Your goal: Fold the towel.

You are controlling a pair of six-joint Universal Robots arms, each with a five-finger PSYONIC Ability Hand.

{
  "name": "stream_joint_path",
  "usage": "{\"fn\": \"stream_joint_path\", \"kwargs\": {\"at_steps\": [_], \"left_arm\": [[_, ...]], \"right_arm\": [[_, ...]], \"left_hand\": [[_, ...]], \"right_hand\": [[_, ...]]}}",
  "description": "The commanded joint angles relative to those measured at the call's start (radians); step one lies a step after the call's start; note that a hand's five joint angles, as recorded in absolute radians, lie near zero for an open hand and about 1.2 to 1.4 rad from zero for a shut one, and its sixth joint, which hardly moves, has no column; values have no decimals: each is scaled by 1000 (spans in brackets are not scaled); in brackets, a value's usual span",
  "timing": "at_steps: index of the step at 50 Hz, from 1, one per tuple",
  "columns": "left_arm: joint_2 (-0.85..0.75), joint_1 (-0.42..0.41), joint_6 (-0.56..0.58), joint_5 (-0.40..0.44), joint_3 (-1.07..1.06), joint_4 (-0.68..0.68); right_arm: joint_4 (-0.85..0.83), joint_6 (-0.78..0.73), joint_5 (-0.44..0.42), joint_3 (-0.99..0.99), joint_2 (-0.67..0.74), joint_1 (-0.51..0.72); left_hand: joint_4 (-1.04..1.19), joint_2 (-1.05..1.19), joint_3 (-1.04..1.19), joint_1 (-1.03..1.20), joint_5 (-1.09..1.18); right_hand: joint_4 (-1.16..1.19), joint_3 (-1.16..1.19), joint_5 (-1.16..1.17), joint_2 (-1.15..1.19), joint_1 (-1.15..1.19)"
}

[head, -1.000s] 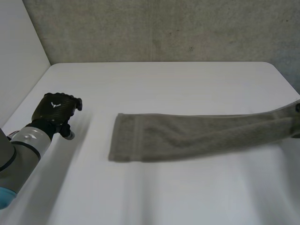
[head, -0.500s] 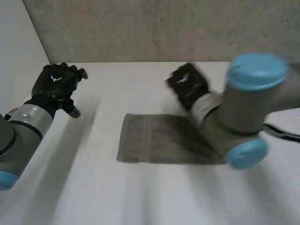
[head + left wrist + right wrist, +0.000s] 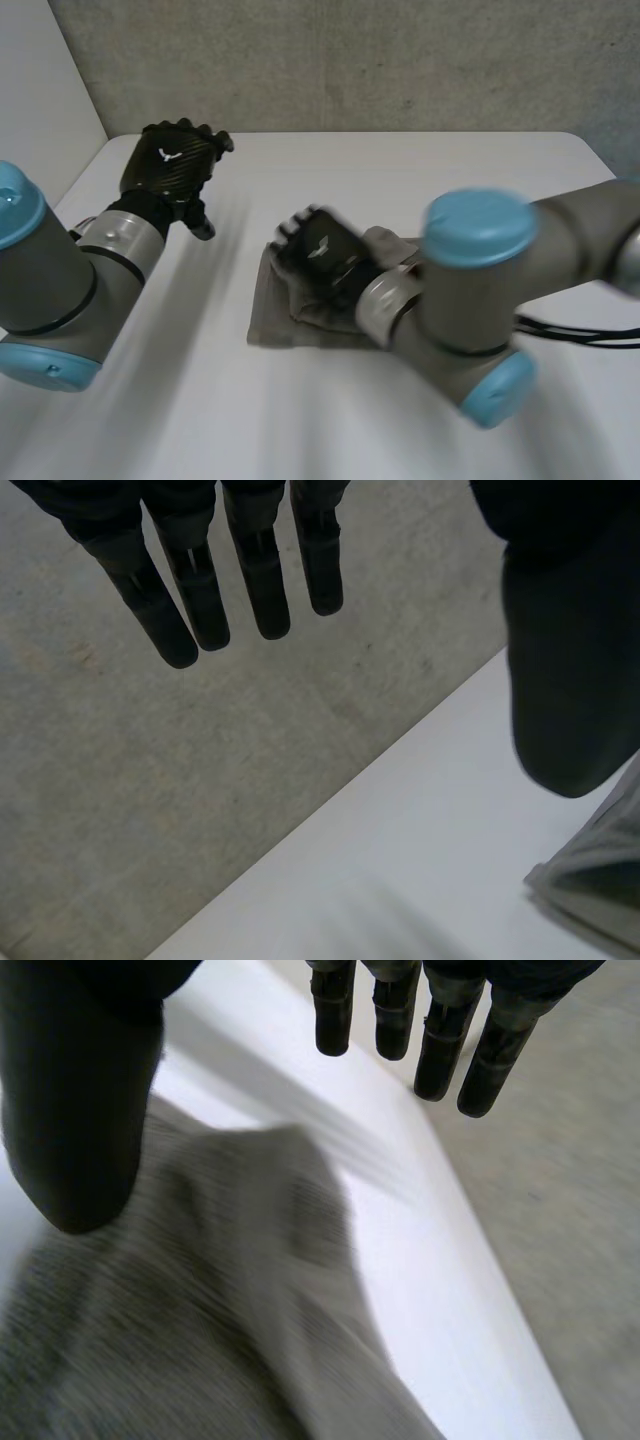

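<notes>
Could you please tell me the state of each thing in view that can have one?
left hand: open, fingers straight, holding nothing, clear of the towel.
right hand: open, fingers straight, over the towel, not gripping it.
towel: doubled over, lying on the table, partly beneath the right hand.

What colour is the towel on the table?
The towel is plain grey-brown, best seen in the head view.
</notes>
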Motion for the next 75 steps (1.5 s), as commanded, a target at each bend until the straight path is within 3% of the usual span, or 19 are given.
{"fn": "stream_joint_path", "kwargs": {"at_steps": [1, 8, 19, 28, 37, 41, 42, 44, 50, 63, 75], "left_arm": [[-24, -89, -16, -3, 25, 1], [-111, -235, -18, -6, 78, 0], [-306, -377, -9, -10, 221, 0], [-470, -384, -2, -27, 395, -34], [-628, -368, 7, -130, 586, -160], [-650, -348, 2, -260, 629, -190], [-650, -348, 2, -261, 629, -190], [-642, -327, 4, -369, 625, -190], [-637, -310, 4, -521, 603, -203], [-544, -315, 10, -563, 389, -128], [-507, -338, 4, -547, 364, -105]], "right_arm": [[2, 185, 12, 123, -204, -184], [-8, 235, 10, 314, -328, -345], [-77, 233, 13, 507, -339, -365], [-100, 231, 17, 552, -320, -365], [-102, 227, 21, 548, -276, -362], [-110, 192, 46, 545, -237, -361], [-120, 172, 65, 543, -228, -361], [-134, 153, 85, 545, -220, -361], [-182, 104, 150, 546, -191, -352], [-192, 101, 159, 546, -191, -347], [-192, 101, 158, 546, -191, -347]], "left_hand": [[-115, -121, -96, -110, -253], [-126, -133, -108, -121, -265], [-129, -136, -111, -124, -268], [-123, -130, -105, -119, -262], [-97, -104, -79, -92, -235], [-44, -51, -26, -40, -183], [-44, -51, -26, -39, -183], [-21, -27, -2, -16, -159], [61, 55, 80, 66, -77], [59, 52, 77, 64, -80], [44, 37, 62, 49, -95]], "right_hand": [[-81, -71, -19, -78, -57], [-81, -71, -19, -78, -57], [-81, -71, -19, -78, -57], [-21, -11, 41, -18, 3], [96, 106, 158, 100, 120], [193, 203, 255, 196, 217], [213, 224, 275, 217, 238], [219, 230, 281, 223, 244], [263, 274, 325, 267, 288], [407, 418, 469, 411, 432], [410, 421, 472, 414, 435]]}}
